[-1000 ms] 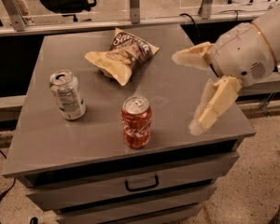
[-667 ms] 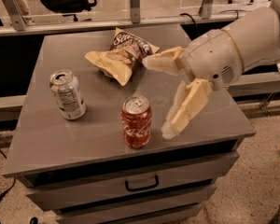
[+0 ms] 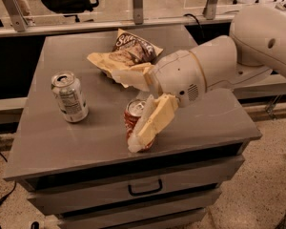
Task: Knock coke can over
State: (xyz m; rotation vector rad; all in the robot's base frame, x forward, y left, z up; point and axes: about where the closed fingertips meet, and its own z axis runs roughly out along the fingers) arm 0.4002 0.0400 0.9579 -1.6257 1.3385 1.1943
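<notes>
The red coke can (image 3: 132, 117) stands near the front edge of the grey cabinet top (image 3: 207, 123), at the middle. Most of its body is hidden behind one gripper finger. My gripper (image 3: 125, 110) is open wide and reaches in from the right. Its lower finger (image 3: 152, 122) lies across the front right of the can and seems to touch it. Its upper finger (image 3: 131, 75) is behind the can, over the edge of the chip bag. The can's silver top still faces up, perhaps leaning slightly.
A silver-white can (image 3: 70, 97) stands at the left of the top. A chip bag (image 3: 128, 51) lies at the back middle. The cabinet has drawers (image 3: 145, 189) below. A railing runs behind it.
My gripper has moved left across the cabinet top, from well right of the coke can to around it. The lower finger now covers the can's front. The other objects have not moved.
</notes>
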